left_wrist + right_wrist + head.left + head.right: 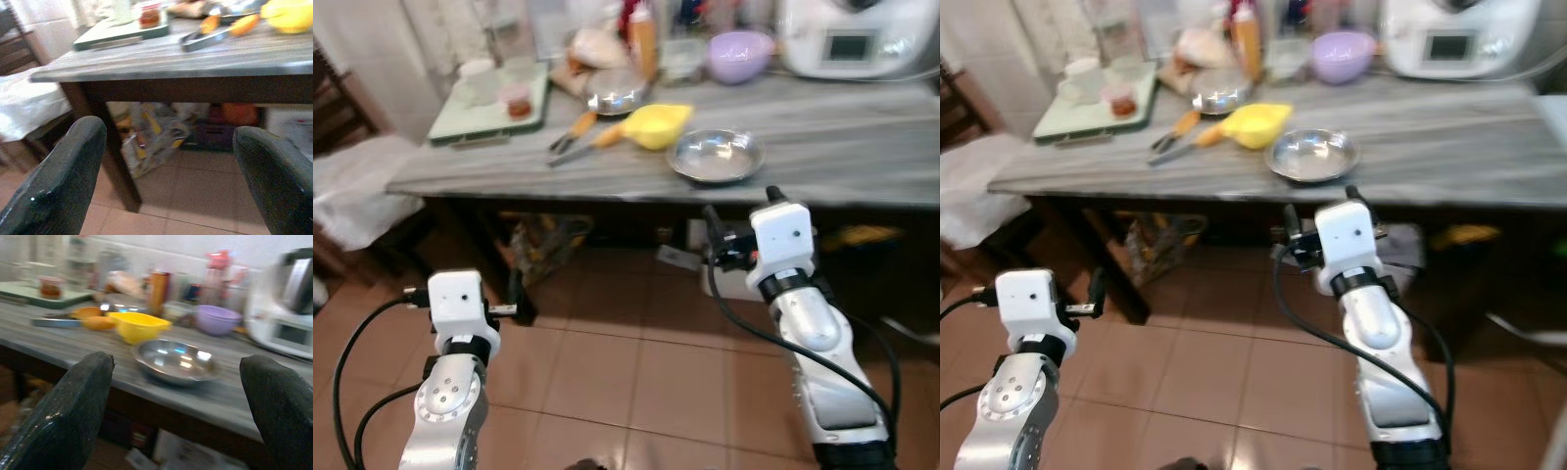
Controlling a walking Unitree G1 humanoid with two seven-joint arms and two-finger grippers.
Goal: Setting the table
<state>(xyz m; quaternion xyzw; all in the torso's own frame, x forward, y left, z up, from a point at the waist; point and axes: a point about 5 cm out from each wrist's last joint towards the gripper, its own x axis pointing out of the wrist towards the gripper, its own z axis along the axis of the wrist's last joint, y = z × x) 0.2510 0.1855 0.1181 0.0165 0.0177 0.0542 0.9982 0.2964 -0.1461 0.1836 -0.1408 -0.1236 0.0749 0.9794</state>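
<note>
I'm standing in front of the grey wood table (862,147), both arms raised higher than its top, nothing in hand. My right gripper (181,401) is spread wide & empty, aimed at the steel plate (716,155), which sits near the table's front edge at approx 1 o'clock from me. Probably that's the 1st thing to take for setting the table, and its spot by the edge makes it the easy reach. My left gripper (171,171) is also released, fingers well apart, held lower at 10 o'clock & looking under the tabletop; I judge it's just parked, not working. Just beyond the plate, at 12 o'clock, is the yellow bowl (657,124), w/ orange-handled tongs (576,134) beside it at 11. The purple bowl (740,54) & a white appliance (852,39) sit at the back, a green tray (489,113) w/ cups far left. Rt wrist view gives the plate's shallow rim side-on, which head views flatten; lft wrist view shows bags on the floor (151,142) under the table. Next: back away from the table.
</note>
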